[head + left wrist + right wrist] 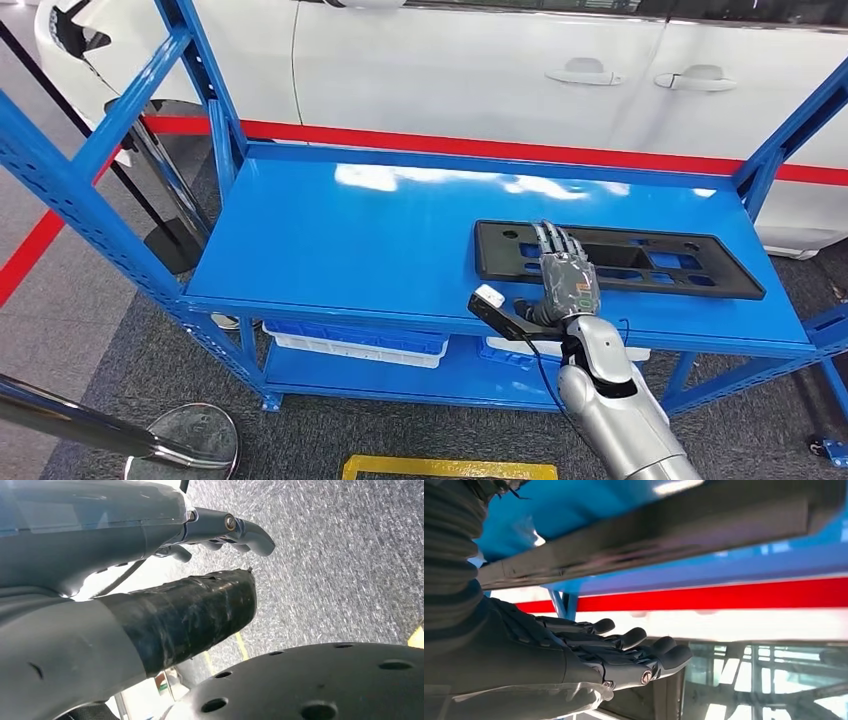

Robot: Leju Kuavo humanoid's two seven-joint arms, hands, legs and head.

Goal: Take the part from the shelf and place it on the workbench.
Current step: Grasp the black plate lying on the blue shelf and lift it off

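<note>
Long flat black plastic part with rectangular cut-outs [640, 262] lies on blue metal shelf [380, 240]. Right hand [566, 275], fingers extended and apart, rests over its left end, holding nothing. Left hand [125, 580] hangs above grey carpet [340, 555], fingers loose, empty.

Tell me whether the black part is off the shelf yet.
Not yet: the black part lies flat on the blue shelf, right hand over it with fingers spread.

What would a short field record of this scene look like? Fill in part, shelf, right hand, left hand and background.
part: black slotted panel lying flat on the top shelf
shelf: blue metal rack, white bins on the lower level
right hand: fingers extended over the panel's left end, nothing gripped
left hand: holds nothing, hanging over grey carpet
background: white car behind the rack
</note>
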